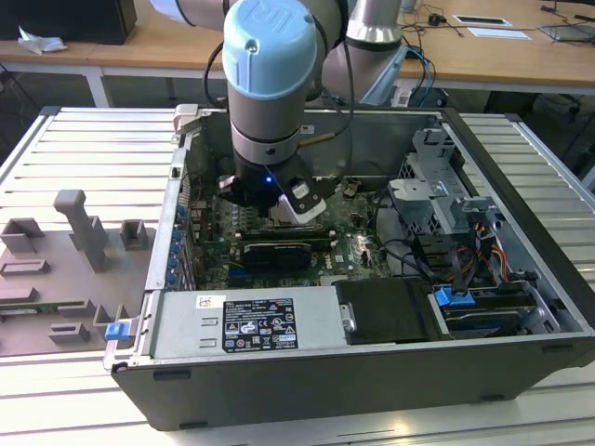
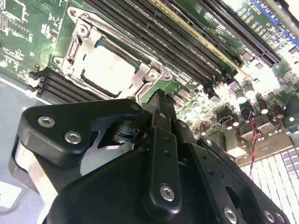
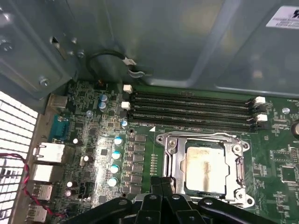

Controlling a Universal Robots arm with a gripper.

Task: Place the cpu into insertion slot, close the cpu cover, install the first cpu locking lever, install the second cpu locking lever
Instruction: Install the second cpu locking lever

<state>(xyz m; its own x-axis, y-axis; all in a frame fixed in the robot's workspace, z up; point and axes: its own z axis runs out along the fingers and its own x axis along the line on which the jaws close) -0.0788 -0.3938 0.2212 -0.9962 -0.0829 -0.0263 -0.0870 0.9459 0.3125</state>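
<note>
Exterior view: arm down inside the open case, cpu seated

Shows the arm (image 1: 270, 84) reaching straight down into the open computer case (image 1: 307, 390), which lies on a slatted metal surface (image 1: 56, 158). Taking the arm's wrist as the centre of the clock in the exterior view, puts the drive cage (image 1: 437, 195) at about 3 o'clock, the labelled power supply box (image 1: 246, 325) at 6 o'clock and a set of grey fixtures (image 1: 84, 232) out on the surface at about 9 o'clock.

Finds the gripper (image 2: 159, 100) in both wrist views with its black fingers (image 3: 156, 186) drawn together and nothing between them. Hangs just above the green circuit board (image 3: 275, 154), right beside the insertion slot (image 3: 164, 140) and near one edge of it, not touching it as far as can be seen.

Has the cpu (image 3: 208, 170) lying flat in the insertion slot, its pale metal top showing through the square window of the cpu cover (image 3: 240, 175). Has the cover lying down flat around the chip. Cannot tell whether the thin locking levers along the socket's sides are hooked. Places the long black memory slots (image 3: 191, 107) just beside the socket, on the side away from the gripper.
</note>
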